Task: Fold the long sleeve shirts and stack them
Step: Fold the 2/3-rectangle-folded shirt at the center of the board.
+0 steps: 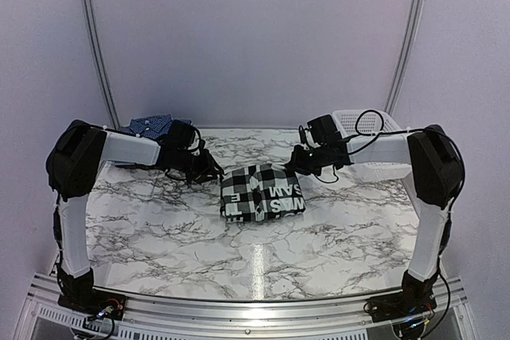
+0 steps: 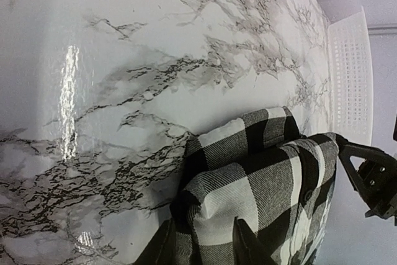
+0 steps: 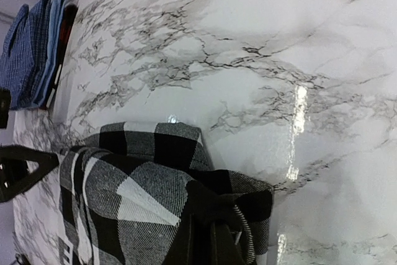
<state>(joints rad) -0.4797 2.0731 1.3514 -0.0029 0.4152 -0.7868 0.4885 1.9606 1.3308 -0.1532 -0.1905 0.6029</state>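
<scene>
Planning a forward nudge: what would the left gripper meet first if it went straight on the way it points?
The left gripper would meet the folded black-and-white checked cloth shirt at once: it lies bunched between its fingers. The right gripper seems next beyond, depth unclear.

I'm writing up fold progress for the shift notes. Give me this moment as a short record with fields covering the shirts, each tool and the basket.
checked shirt: folded into a compact bundle mid marble table, white lettering facing up
left tool: at the bundle's left edge, fingers apart with cloth between them; grip unclear
right tool: at the bundle's far right corner, shut on a pinch of cloth
blue shirts: folded pile at the far left edge
basket: white mesh, far right
stacking: checked shirt not yet on the blue pile
</scene>
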